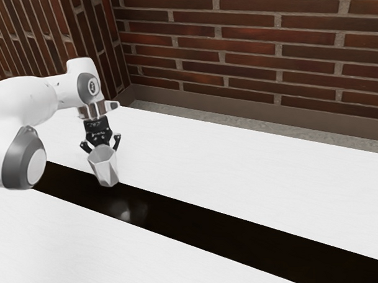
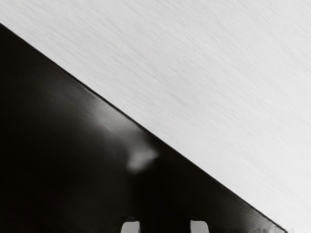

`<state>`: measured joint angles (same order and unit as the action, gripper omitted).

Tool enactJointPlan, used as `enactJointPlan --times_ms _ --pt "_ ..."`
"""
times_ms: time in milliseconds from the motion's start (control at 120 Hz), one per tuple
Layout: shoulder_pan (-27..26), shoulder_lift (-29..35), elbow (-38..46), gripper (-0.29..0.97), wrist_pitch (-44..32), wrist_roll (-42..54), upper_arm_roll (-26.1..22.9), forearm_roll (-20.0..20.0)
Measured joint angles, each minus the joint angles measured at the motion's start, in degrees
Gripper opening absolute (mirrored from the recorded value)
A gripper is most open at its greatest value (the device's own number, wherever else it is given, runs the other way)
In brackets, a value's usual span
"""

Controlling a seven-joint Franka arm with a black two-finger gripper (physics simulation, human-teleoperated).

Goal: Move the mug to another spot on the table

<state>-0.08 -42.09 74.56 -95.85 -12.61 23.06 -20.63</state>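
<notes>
Exterior view. White arm [image 1: 26,116] enters from the exterior view's left, with its hand pointing straight down. The jaws hang directly over the mug [image 1: 105,168], right at its rim. Whether they grip the rim or merely stand at it, I cannot tell. The mug is pale grey and faceted, wide at the mouth and narrower at the base, and leans slightly. It sits toward the exterior view's left, on the line where the far white band of the tabletop [image 1: 240,171] meets the glossy black stripe [image 1: 198,225], with its base over the stripe. A pale glint [image 1: 122,209] lies on the stripe near the base, not touching it. I cannot tell whether the mug stands on the surface or is clear of it. A second white band lies on the near side of the stripe. A red brick wall [image 1: 248,46] stands behind.

Wrist view. The white tabletop [image 2: 218,73] meets the black stripe [image 2: 48,145] along a sharp diagonal edge. A soft pale smear [image 2: 141,158] lies on the stripe close to that edge. Two small pale rounded shapes [image 2: 130,226] show nearest the hand, side by side with a gap between them. They are the tips of my gripper's two fingers.
</notes>
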Motion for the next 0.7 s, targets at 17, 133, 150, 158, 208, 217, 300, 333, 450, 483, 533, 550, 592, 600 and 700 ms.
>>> enactJointPlan --times_ms 17,133,150,158,208,217,300,333,450,483,533,550,592,600,700 --pt "-0.31 0.06 0.14 -0.05 0.11 -0.2 -0.01 -0.02" --pt "-2.07 0.26 1.18 -0.06 0.71 -1.51 -0.13 -0.06" --pt "-2.32 0.27 1.25 -0.07 0.77 -1.69 -0.14 -0.06" --pt "-2.43 0.27 1.28 -0.07 0.8 -1.78 -0.14 -0.07" --pt "-3.11 0.29 1.54 -0.06 0.96 -2.31 -0.16 -0.21" --pt "-3.24 0.29 1.58 -0.06 0.98 -2.4 -0.16 -0.24" --pt "-4.35 0.24 1.99 -0.05 1.12 -3.22 -0.16 -0.48" --pt "-4.76 0.21 2.17 -0.05 1.14 -3.53 -0.16 -0.59" --pt "-5.91 -0.04 2.83 -0.05 1.03 -4.55 -0.27 -0.91" --pt "-6.18 -0.23 2.9 -0.05 0.97 -4.82 -0.34 -0.97" --pt "-6.53 -0.61 2.94 -0.05 0.82 -5.21 -0.39 -1.16" --pt "-6.63 -0.78 2.95 -0.05 0.76 -5.34 -0.4 -1.24" --pt "-6.83 -1.15 2.96 -0.05 0.61 -5.63 -0.41 -1.4" --pt "-6.85 -1.22 2.97 -0.05 0.58 -5.69 -0.41 -1.43" --pt "-7.01 -2.13 2.95 -0.04 0.22 -6.31 -0.42 -1.77"
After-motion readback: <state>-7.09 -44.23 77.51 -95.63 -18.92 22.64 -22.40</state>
